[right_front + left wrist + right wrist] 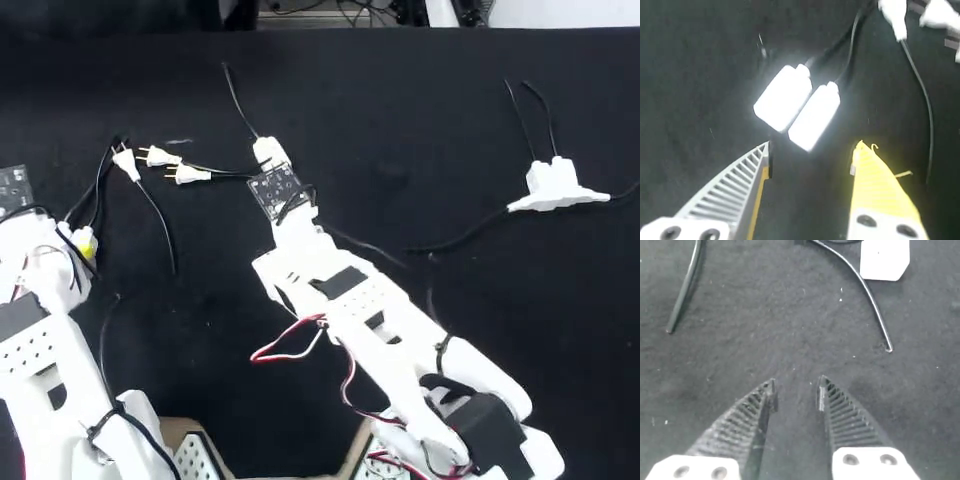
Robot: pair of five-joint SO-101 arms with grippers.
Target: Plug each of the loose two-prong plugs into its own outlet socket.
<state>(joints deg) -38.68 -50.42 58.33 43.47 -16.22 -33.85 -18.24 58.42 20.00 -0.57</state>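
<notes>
**Left gripper** [812, 149]: the jaws are standing spread and holding nothing. The grey finger [735, 190] and the yellow finger [877, 187] are flanking the near ends of two white blocks [797, 107]. The blocks are lying side by side and touching, each with a black cord leaving its far end. Judgement: the claw is being kept wide and low so it can straddle one block for a pick. The blocks are probably socket bodies, though no slots are discernible.

**Right gripper** [796, 387]: the jaws are standing parted and empty over the black table cover [765, 330]. A white piece [885, 260] is lying beyond the tips, with a thin wire curling beside it. Judgement: this arm is standing ready and is not engaging anything.

**Loose plugs** [160, 157]: in the high view, three are lying clustered toward the table's far left. They have white bodies, bare prongs and trailing black cords. None is seated in a socket.

**White outlet piece** [553, 185]: it is sitting well apart at the far right, with four cords running from it. Judgement: the task is partly done.
</notes>
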